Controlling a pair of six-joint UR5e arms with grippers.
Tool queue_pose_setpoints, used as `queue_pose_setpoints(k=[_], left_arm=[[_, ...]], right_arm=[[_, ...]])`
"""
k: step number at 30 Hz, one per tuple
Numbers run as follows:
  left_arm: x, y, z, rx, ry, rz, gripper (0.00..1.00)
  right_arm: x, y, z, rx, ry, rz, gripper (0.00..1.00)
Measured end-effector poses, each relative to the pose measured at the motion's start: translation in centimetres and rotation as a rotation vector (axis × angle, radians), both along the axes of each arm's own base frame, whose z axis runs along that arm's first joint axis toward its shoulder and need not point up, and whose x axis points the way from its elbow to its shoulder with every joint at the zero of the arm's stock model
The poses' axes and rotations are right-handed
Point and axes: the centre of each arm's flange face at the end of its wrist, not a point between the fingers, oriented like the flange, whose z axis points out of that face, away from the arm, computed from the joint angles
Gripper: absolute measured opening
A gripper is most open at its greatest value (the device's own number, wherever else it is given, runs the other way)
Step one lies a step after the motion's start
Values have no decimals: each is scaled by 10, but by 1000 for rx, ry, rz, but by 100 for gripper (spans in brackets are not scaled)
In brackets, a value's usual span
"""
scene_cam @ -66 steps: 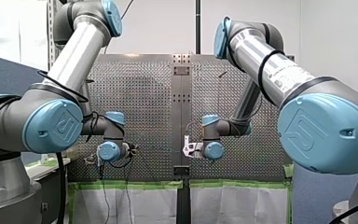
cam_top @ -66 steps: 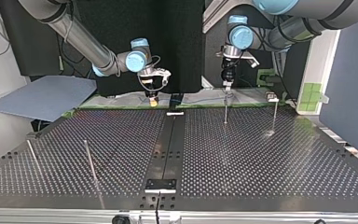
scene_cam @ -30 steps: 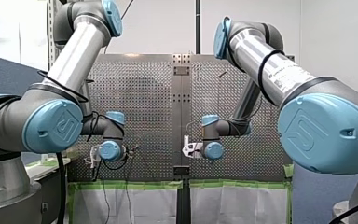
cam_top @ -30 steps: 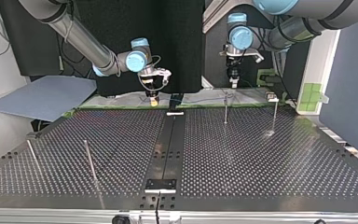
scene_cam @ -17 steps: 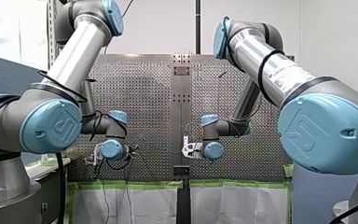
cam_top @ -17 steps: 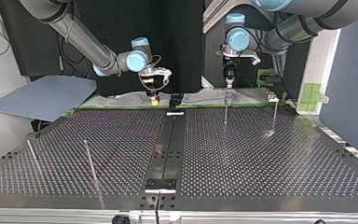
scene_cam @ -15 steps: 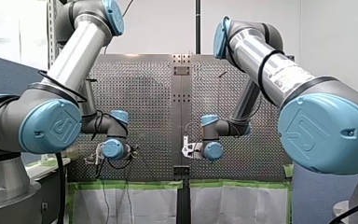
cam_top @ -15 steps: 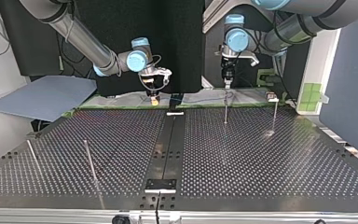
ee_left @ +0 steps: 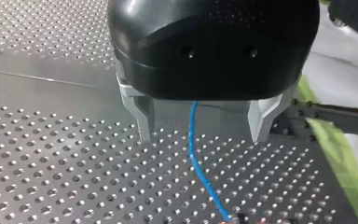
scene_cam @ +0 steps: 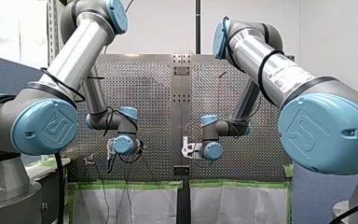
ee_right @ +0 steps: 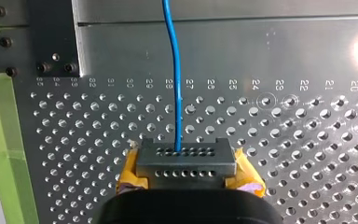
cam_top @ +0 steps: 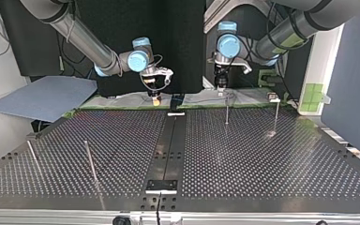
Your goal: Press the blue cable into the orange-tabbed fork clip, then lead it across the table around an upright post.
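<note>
Blue cable (ee_right: 174,70), thin and plastic-sheathed, ran straight out from your right gripper (ee_right: 186,163), whose yellow pads (ee_right: 131,173) were clamped on the dark holed block it came out of. Your left gripper (ee_left: 203,128) held its metal fingers (ee_left: 143,116) apart, the cable passing loose between them above the perforated metal table (ee_left: 51,149). I judged it light and limp, best pinched close to the pressing point.

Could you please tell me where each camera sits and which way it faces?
Front view: behind the shoulders, looking over the table; my left arm and my right arm show.
Top view: across the table, facing the arms; my right hand at left, my left hand at right.
Left wrist view: along my open left hand, down onto the blue cable.
Right wrist view: along my right hand, gripping the dark holed block that cable comes out of.
Shared: both wrist views show the cable.
</note>
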Motion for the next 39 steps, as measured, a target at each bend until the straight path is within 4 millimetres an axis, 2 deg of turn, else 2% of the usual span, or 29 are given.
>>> queue_pose_setpoints(k=[11, 23, 29, 39], left_arm=[[24, -10, 12, -35, -46, 40, 100], [34, -27, -21, -50, -14, 24, 100], [51, -32, -14, -64, -41, 38, 100], [63, -34, -7, -69, -58, 48, 100]], right_arm=[[1, 1, 0, 1, 0, 2, 0], [1, 1, -1, 1, 0, 3, 0], [1, 1, -1, 1, 1, 3, 0], [1, 1, -1, -1, 2, 3, 0]])
